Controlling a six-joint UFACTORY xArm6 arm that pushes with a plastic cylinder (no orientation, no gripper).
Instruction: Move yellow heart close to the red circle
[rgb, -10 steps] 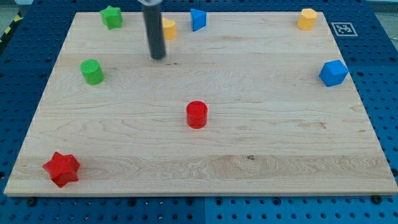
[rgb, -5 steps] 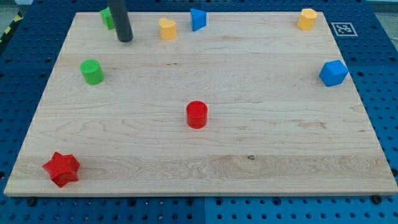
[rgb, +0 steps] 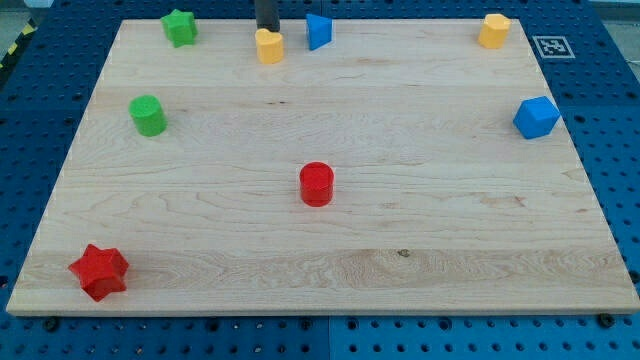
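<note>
Yellow and small, the yellow heart (rgb: 269, 46) sits near the view's top edge of the wooden board (rgb: 400, 230), just left of a blue block (rgb: 318, 31) whose shape I cannot make out for sure. The red circle (rgb: 316, 184) stands well apart from it, toward the middle of the board and a little to the view's right of the heart. My tip (rgb: 267, 30) is directly behind the heart on the top side, touching it or very nearly so; the rod carries nothing, being a bare pusher with nothing to open or close. The step in hand looks like the set-up for the push, with the tip placed on the far side of the heart from the circle. The next move calls for a steady push toward the view's bottom, angled slightly rightward so the heart travels in line with the circle, and eased off before the two collide. Off that path lie a green star (rgb: 180, 27), a green cylinder (rgb: 148, 115), a red star (rgb: 99, 271), an orange-yellow block (rgb: 493, 31) and a blue block at the right (rgb: 536, 117).
</note>
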